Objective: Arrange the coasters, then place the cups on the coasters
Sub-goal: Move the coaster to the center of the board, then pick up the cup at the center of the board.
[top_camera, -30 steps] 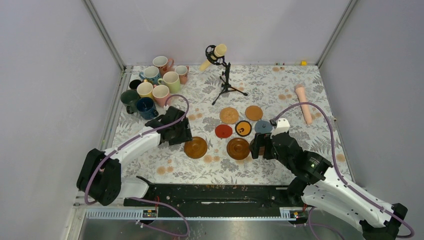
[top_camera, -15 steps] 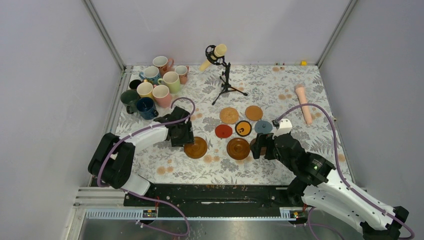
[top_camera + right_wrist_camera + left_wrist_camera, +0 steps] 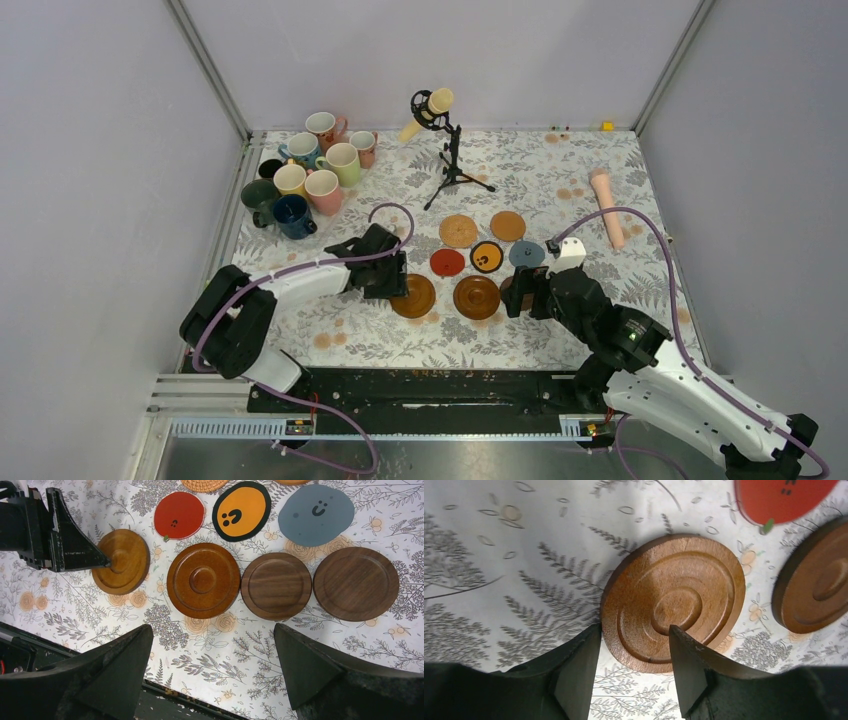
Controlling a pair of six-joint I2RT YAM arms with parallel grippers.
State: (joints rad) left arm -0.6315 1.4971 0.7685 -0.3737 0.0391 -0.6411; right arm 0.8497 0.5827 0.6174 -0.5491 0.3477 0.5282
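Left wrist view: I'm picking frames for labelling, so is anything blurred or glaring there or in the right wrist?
Left wrist: the ringed wooden coaster is sharp, with mild sheen; the left fingers are dark and featureless. Right wrist: coasters crisp, the right fingers soft.

Plain grey walls with metal corner posts enclose a floral-patterned tabletop.

Left claw low and half-spread, right claw raised, spread wide.
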